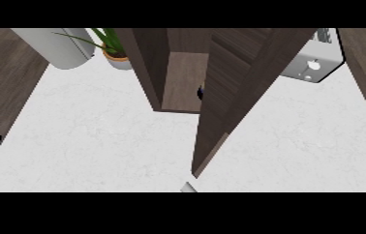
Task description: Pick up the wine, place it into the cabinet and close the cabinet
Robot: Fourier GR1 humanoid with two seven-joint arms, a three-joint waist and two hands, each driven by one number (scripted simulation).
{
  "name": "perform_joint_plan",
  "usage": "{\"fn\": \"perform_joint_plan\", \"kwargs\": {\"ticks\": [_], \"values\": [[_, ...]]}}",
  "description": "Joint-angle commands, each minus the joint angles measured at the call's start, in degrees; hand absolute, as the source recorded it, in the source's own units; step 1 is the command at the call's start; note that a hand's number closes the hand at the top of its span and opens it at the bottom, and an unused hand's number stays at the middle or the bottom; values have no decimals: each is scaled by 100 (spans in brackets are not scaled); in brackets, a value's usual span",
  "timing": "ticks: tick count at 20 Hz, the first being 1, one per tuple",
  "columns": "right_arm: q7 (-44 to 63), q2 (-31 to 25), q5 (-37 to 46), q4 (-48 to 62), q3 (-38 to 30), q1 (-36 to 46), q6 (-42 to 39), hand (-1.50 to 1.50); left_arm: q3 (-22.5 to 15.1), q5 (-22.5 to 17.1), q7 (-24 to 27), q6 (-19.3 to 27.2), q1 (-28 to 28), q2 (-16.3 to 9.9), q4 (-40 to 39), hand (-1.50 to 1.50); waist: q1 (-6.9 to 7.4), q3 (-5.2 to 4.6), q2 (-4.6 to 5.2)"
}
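Note:
A dark wood cabinet (154, 64) stands on the white counter (93, 131) at the top centre. Its door (229, 102) is swung partway out toward me, with its lower corner near the view's bottom. A lighter wood panel (182, 80) shows inside. In the narrow gap between that panel and the door, a small dark shape with a bit of blue (201, 92) peeks out, seemingly the wine; most of it is hidden. Neither hand shows. Only a small grey sliver (187, 187), perhaps a forearm, sits at the lower edge below the door.
A potted plant (114, 51) and a pale grey cylinder (61, 47) stand at the back left. A silver appliance (311, 64) sits at the back right behind the door. Dark wood (14, 73) runs along the left edge.

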State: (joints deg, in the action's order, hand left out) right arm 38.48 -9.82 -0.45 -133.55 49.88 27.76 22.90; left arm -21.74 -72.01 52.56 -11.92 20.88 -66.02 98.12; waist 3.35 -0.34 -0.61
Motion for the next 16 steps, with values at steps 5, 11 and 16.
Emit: {"fn": "perform_joint_plan", "kwargs": {"ticks": [5,11,16], "values": [[-111,950,76,1922,-733,1751,797,150,548,-180,116,-919,371,-339,-385,-150,123,3,39],[-741,975,-948,3650,-1648,2957,537,150,757,-62,14,-1058,545,-197,-651,-150,40,23,94],[-1231,980,-1579,4788,-2485,3629,-404,150,1101,61,34,-1607,690,-185,-1014,-150,33,23,93]]}}
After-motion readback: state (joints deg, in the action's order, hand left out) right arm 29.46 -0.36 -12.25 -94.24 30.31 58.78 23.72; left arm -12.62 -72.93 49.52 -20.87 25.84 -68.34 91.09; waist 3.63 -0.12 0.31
